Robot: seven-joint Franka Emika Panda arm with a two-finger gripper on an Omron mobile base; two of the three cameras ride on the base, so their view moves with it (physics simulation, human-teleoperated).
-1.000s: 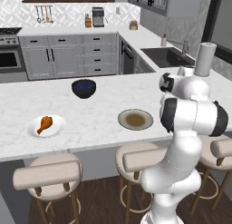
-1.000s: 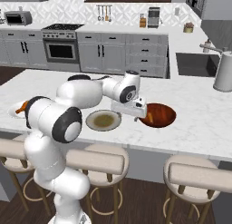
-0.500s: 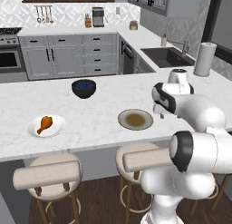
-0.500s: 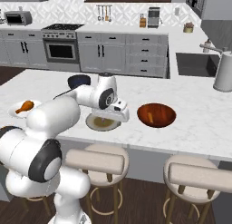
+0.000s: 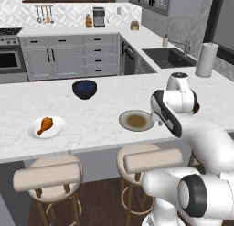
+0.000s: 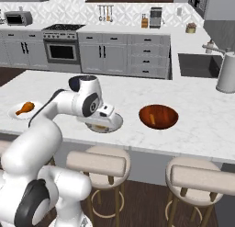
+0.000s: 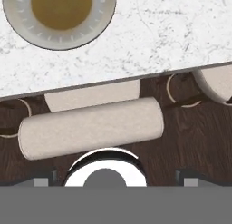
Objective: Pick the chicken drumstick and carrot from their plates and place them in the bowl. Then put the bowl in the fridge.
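Note:
The chicken drumstick (image 5: 45, 125) (image 6: 25, 107) lies on the white plate (image 5: 59, 130) (image 6: 13, 115) at the counter's left. The beige-rimmed plate (image 5: 136, 121) (image 6: 117, 122) (image 7: 61, 14) with the olive-brown centre holds nothing. To its right sits the reddish-brown bowl (image 6: 158, 116). I cannot make out the carrot against the bowl's orange-brown inside. My gripper (image 6: 108, 116) hovers open and empty over the stool in front of the beige plate, short of the counter's front edge. In the hand view the fingertips (image 7: 43, 182) stand wide apart. The fridge is out of view.
A dark blue-black bowl (image 5: 84, 88) stands further back on the island. Padded stools (image 5: 48, 174) (image 7: 90, 127) line the front edge below the counter. A paper towel roll (image 5: 205, 59) and the sink (image 5: 168, 56) lie at the back right.
The arm has swung left, away from the reddish-brown bowl, and now hangs over the stool in front of the beige plate. The gripper stayed open and empty throughout.

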